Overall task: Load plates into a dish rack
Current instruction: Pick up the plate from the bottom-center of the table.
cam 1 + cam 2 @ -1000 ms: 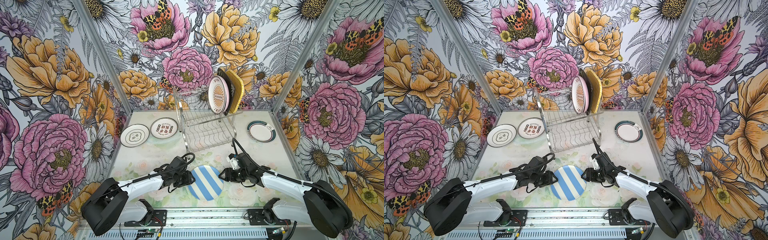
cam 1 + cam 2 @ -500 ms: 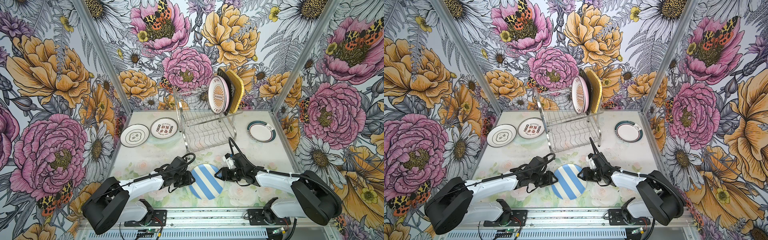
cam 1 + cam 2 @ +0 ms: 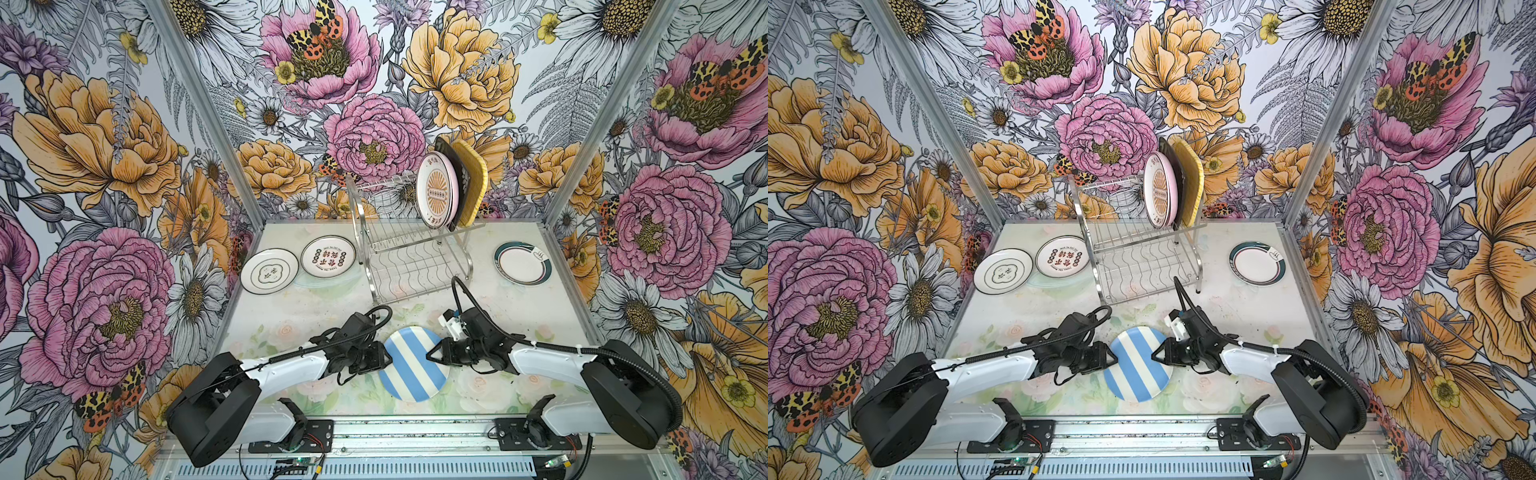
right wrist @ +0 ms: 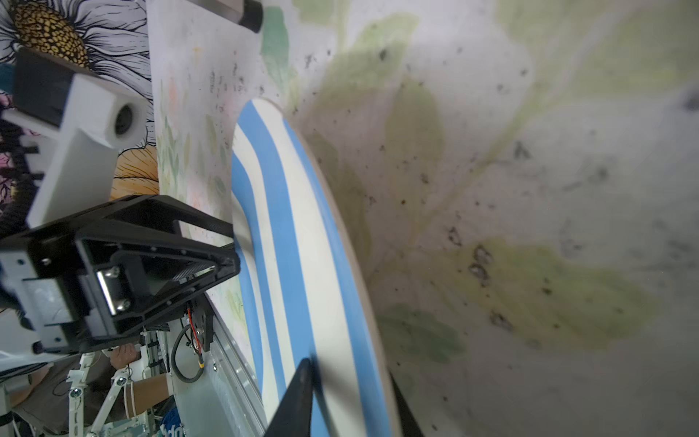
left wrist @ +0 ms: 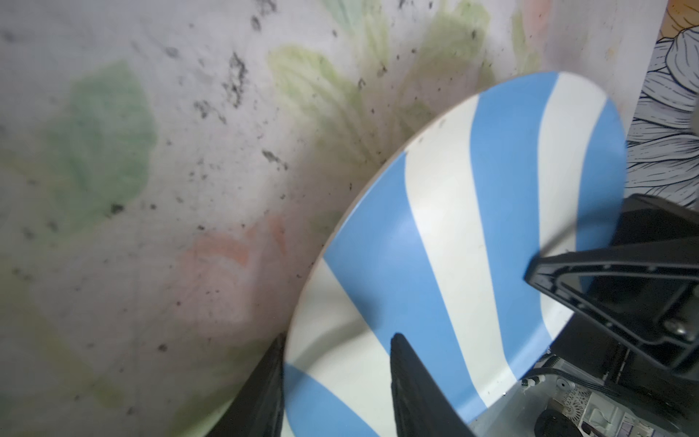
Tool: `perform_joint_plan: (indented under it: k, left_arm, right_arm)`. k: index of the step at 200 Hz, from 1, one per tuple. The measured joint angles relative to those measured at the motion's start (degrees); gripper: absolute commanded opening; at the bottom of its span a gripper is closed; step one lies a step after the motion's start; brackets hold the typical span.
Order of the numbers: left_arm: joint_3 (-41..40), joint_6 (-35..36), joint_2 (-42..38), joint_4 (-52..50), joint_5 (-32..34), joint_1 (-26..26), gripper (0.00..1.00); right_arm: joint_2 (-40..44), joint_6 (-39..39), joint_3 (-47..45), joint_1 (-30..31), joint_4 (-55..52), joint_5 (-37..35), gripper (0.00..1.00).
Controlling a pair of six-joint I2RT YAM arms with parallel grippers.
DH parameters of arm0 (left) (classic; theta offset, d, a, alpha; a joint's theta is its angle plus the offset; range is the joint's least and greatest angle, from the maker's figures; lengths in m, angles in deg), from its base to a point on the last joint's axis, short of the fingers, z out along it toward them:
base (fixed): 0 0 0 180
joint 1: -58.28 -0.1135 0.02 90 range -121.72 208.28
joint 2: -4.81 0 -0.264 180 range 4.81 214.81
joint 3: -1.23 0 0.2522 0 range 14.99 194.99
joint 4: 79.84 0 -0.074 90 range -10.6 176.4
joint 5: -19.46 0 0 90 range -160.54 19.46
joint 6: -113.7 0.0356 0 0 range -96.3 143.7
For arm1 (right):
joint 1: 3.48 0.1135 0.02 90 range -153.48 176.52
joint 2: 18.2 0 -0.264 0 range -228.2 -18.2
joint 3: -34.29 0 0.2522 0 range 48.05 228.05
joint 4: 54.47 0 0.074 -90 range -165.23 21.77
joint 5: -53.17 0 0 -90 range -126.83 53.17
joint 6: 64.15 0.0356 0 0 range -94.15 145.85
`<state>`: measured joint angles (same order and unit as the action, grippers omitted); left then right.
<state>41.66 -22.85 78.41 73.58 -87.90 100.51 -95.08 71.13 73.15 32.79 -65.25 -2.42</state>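
Your right jaws, apart a second ago, now pinch the right rim of the blue-striped plate (image 3: 415, 365); your left jaws are open around its left rim. At the near centre of the worktop (image 3: 519, 316), it looks ready for the dish rack (image 3: 409, 257).

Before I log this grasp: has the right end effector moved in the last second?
Yes. The right end effector slid toward the striped plate, away from the teal-rimmed plate.
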Motion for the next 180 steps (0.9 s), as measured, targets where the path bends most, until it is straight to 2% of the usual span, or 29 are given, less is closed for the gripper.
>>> perform_joint_plan:
  k: [16, 54, 78, 127, 180]
  left_arm:
    - [0.0, -0.2, -0.4, 0.0, 0.3, 0.0, 0.58]
    - [0.0, -0.4, -1.6, -0.4, 0.5, -0.3, 0.68]
    - [0.0, -0.2, -4.3, -4.1, 0.4, -2.0, 0.74]
    - [0.0, 1.9, -11.6, -11.0, 0.8, -7.9, 0.83]
    - [1.1, 4.4, -12.1, -14.4, 1.5, -11.8, 0.89]
  right_arm:
    - [1.7, 0.3, 1.3, -0.1, 1.2, 2.2, 0.0]
    - [2.4, -0.3, 2.2, 0.6, 0.5, 1.5, 0.0]
    - [4.3, -0.2, 2.2, 1.0, -2.6, -0.3, 0.0]
    - [14.9, -0.8, 3.8, 1.3, -15.6, -8.0, 0.0]
    - [24.0, -2.3, 12.2, 2.6, -30.1, -17.3, 0.0]
